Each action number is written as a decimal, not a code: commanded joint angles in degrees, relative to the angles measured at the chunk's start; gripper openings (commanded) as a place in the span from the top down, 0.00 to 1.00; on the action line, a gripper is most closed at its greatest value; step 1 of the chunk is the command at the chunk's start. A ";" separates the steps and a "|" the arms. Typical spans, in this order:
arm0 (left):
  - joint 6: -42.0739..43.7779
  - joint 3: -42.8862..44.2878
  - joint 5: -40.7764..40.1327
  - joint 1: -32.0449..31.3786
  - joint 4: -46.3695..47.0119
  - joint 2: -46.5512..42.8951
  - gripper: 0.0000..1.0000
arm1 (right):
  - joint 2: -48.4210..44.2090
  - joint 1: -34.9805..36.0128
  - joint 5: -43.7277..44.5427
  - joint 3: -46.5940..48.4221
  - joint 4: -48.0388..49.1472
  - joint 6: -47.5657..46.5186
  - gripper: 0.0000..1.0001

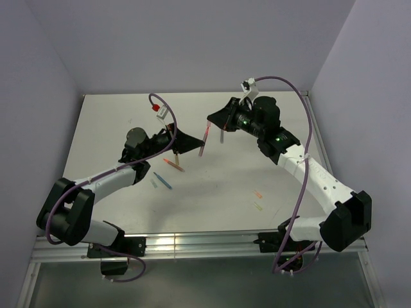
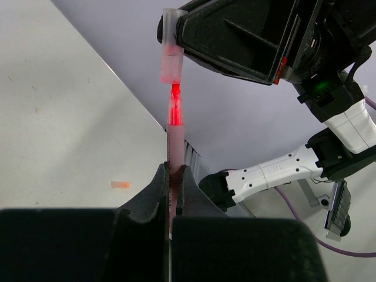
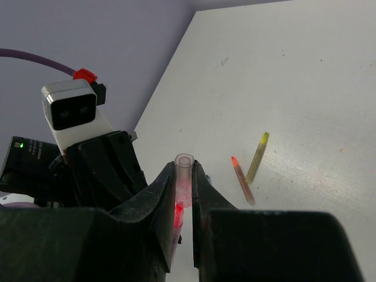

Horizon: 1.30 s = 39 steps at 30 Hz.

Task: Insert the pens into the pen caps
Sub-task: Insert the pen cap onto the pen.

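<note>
Left end effector (image 2: 172, 176): narrowed onto the pink-red pen (image 2: 175, 138), which is gripped by its lower barrel, red tip pointed at the cap.
Right end effector (image 3: 183, 176): narrowed onto the pink pen cap (image 3: 184, 170), which is held in line just beyond the pink-red pen's tip.
Pen tip: at the cap's mouth; whether it is inside cannot be told.
Tabletop (image 1: 225, 179): an orange pen (image 1: 173, 165) and a blue pen (image 1: 162, 181) are seen left of the pink-red pen; an orange cap (image 1: 258, 194) and a yellow-green cap (image 1: 257, 206) lie to its right.

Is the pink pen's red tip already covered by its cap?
No, the red tip of the pen shows bare just below the cap.
</note>
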 commanded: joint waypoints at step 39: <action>2.73 1.08 -6.68 1.55 1.20 -4.07 1.00 | 1.69 3.45 -4.09 -0.65 3.26 3.36 1.00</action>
